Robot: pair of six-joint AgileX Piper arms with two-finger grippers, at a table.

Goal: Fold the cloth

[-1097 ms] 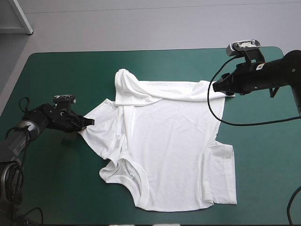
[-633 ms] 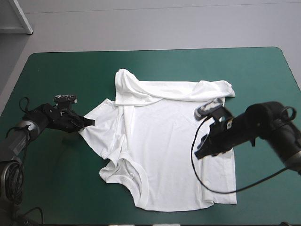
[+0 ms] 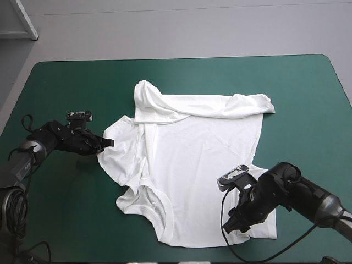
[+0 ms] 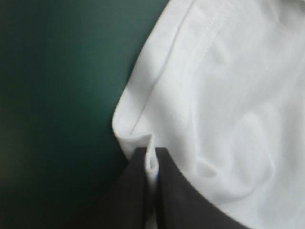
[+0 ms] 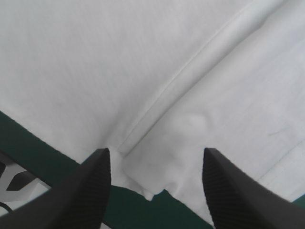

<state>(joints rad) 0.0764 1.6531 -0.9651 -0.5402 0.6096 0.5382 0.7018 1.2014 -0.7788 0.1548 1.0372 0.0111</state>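
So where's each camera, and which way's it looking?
High view: above and behind the robot, looking down at the table and T-shirt; its left arm and right arm show.
Left wrist view: on the left wrist, looking along the left fingers, shut on the T-shirt's edge.
Right wrist view: on the right wrist, looking at the T-shirt; right fingers open.
Shared: all see the T-shirt.

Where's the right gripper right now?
In the high view, the right gripper hovers open over the T-shirt's near right corner, close to the table's near edge.

L arm (image 3: 48,136) low, L hand (image 3: 109,142) pinched tight; R arm (image 3: 301,193) angled down, R hand (image 3: 231,225) splayed wide.
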